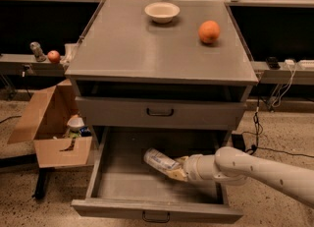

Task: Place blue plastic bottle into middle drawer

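Fingers point(177, 174) of the tan gripper point(172, 170) are pinching one end of the small clear plastic bottle with a white and pale-blue label point(159, 160), holding it over the floor of the wide grey open bottom drawer point(122, 206), toward 3 o'clock. The bottle is leaning, free end pointing to 10 o'clock. I think lowering it and letting go gently is coming next.

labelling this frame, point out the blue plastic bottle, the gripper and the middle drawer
blue plastic bottle point(158, 159), camera view, on its label
gripper point(177, 171), camera view, midway between fingertips, gripping the bottle inside the drawer
middle drawer point(117, 207), camera view, on its front lip
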Robot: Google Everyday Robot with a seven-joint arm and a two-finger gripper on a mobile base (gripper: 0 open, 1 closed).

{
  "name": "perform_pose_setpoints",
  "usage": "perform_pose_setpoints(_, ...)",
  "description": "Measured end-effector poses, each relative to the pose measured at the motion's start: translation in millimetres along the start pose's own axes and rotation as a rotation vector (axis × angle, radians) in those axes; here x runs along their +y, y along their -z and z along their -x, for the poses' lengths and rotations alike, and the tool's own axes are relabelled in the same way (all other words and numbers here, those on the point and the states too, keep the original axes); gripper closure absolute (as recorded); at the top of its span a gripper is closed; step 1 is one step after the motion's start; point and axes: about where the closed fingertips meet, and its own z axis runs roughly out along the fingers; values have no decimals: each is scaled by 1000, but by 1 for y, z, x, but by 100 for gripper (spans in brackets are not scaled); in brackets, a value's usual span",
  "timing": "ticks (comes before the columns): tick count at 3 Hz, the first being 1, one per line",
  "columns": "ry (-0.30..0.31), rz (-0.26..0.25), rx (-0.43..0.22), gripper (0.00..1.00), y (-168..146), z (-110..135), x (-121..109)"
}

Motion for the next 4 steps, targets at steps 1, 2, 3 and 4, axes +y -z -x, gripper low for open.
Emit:
perform_pose_setpoints(1, -48, 1, 2, 43, -14, -17, -9)
perform_pose_setpoints(2, -64, 5, 2, 19, -20, -23, -12)
perform_pose_setpoints(3, -73, 11, -1, 0, -23, -27, -14)
perform_pose_setpoints(4, -61, 25, -40, 0, -22, -24, -11)
